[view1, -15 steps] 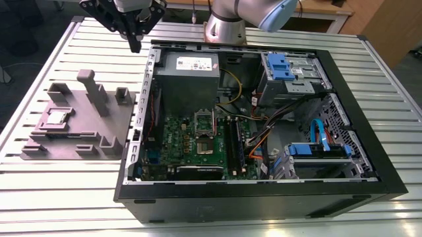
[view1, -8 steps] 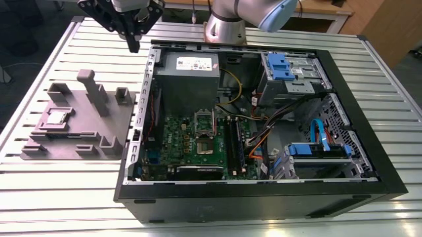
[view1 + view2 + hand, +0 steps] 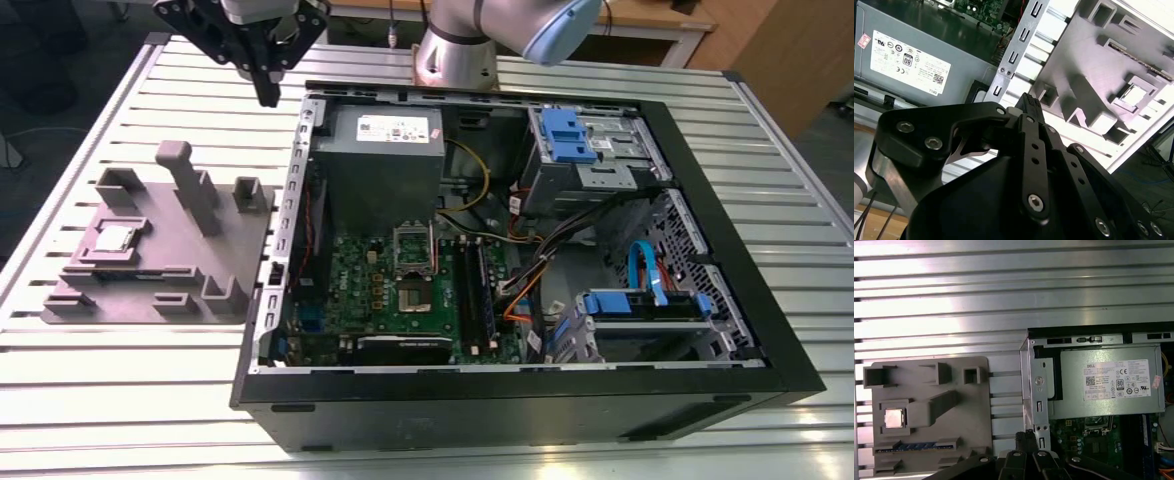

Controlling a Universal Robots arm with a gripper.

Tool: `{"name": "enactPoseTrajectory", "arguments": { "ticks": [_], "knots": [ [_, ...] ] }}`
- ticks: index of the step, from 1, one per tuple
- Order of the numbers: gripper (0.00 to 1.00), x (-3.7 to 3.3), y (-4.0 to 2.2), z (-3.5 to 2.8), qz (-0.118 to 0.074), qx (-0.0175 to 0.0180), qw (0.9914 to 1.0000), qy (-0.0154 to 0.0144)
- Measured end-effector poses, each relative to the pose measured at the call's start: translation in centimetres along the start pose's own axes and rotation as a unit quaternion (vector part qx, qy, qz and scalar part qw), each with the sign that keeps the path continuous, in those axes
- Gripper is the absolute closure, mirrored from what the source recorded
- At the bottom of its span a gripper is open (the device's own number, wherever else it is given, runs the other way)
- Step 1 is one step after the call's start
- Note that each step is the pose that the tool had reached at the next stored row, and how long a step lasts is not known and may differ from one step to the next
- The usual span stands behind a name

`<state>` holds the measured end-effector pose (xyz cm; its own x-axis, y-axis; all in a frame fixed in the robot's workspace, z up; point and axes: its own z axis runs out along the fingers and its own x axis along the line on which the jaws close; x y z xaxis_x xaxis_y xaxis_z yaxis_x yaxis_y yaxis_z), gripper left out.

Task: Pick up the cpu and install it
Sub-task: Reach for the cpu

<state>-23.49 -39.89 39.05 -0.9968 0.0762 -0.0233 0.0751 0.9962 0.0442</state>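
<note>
The cpu [image 3: 116, 237] is a small shiny square chip lying in a pocket of the grey fixture plate [image 3: 180, 275] at the exterior view's left. It also shows as the cpu [image 3: 894, 418] in the first wrist view and the cpu [image 3: 1134, 95] in the second wrist view. My gripper [image 3: 271, 95] hangs high above the table's far side, over the gap between the plate and the open computer case [image 3: 534, 400]. Its black fingers [image 3: 1026, 440] are pressed together with nothing between them. The gripper [image 3: 1029, 102] is well apart from the chip.
The open case holds a green motherboard [image 3: 400, 300] with its socket [image 3: 411, 297], a grey power supply [image 3: 387, 135], drive bays with blue clips [image 3: 567, 135] and loose cables. Grey posts [image 3: 187, 185] stand up from the fixture plate. Slatted metal table [image 3: 134, 400] all around.
</note>
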Motion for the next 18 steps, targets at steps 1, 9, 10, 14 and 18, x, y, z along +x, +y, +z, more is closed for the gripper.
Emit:
{"name": "enactPoseTrajectory", "arguments": {
  "ticks": [1,9,10,14,18],
  "knots": [
    [0.9,0.03,0.0,0.0,0.0,0.0,1.0,0.0],
    [0.9,0.2,-0.02,0.0,0.0,0.0,1.0,0.0],
    [0.9,0.23,-0.02,0.0,0.0,0.0,1.0,0.0],
    [0.9,0.32,-0.03,0.0,0.0,0.0,1.0,0.0],
    [0.9,0.42,-0.03,-0.01,0.0,0.0,1.0,0.0]
  ]
}}
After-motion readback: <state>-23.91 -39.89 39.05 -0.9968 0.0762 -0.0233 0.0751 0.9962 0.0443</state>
